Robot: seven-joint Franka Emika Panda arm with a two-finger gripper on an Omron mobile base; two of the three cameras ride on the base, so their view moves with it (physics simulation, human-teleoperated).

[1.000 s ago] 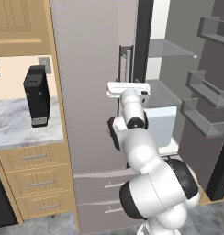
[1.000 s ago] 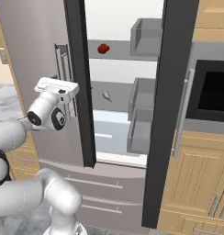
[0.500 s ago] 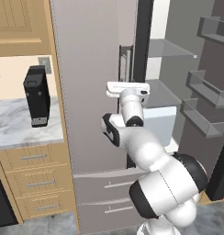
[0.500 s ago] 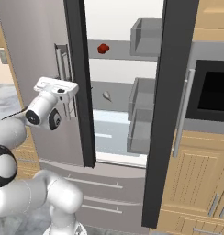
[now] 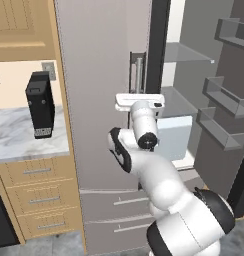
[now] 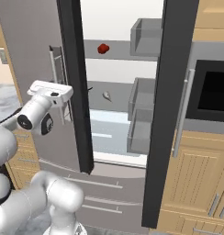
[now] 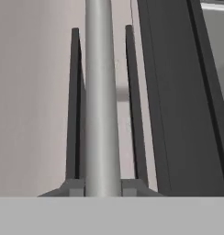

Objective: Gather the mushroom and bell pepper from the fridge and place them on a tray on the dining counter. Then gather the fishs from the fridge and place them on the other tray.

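Since one second ago the jaws have gone from wide apart to clamped on the bar handle; the base views are unshifted, and only the arm's elbow has swung slightly.

Fridge (image 5: 101, 100): tall grey unit, left door slightly open, right door swung open, drawers below. In the right base view the interior shows lit shelves and grey door bins.

Arm: rises from 5 o'clock in the left base view, elbow bent toward 9 o'clock, forearm running up to a white hand held level against the left door's front. In the right base view it comes in from 8 o'clock.

Gripper (image 7: 103, 114): in the hand view both dark fingers (image 7: 75, 105) lie tight along either side of the handle (image 7: 102, 92), the bar upright between them, touching both.

Surface: white-grey marbled surface (image 5: 19, 142) at 9 o'clock of the left base view, carrying a black upright appliance (image 5: 40, 104); tan drawers beneath. Wooden cabinets and a dark built-in oven (image 6: 212, 94) stand at 3 o'clock of the right base view.

Bell pepper (image 6: 103, 48): small red item on the upper fridge shelf, at 1 o'clock from the hand, well apart from the jaws.

A small pale lump (image 6: 106, 95) lies on the middle shelf, at 3 o'clock from the hand; identity cannot be told.
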